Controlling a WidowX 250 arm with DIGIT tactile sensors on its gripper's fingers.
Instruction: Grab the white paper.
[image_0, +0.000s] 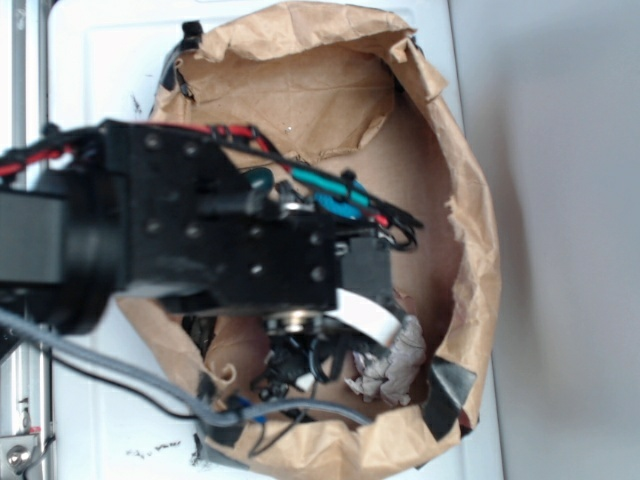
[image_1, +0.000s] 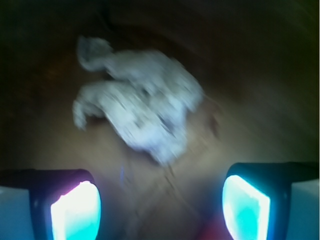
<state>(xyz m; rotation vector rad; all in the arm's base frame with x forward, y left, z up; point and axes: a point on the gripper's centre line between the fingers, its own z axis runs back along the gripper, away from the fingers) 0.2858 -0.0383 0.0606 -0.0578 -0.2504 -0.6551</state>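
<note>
White paper (image_1: 142, 112) sits upper-centre in the wrist view, on the floor of the brown bag (image_0: 470, 200); lower right in the exterior view. Looks light, soft, crushable: I'd pinch across the thick middle lump, not the thin tails. Gripper (image_1: 160, 205) spread wide, empty, paper ahead of it, no contact.

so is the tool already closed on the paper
No, in the wrist view the tool is open, its fingers wide apart with nothing between them, and the paper lies ahead on the bag floor.
</note>
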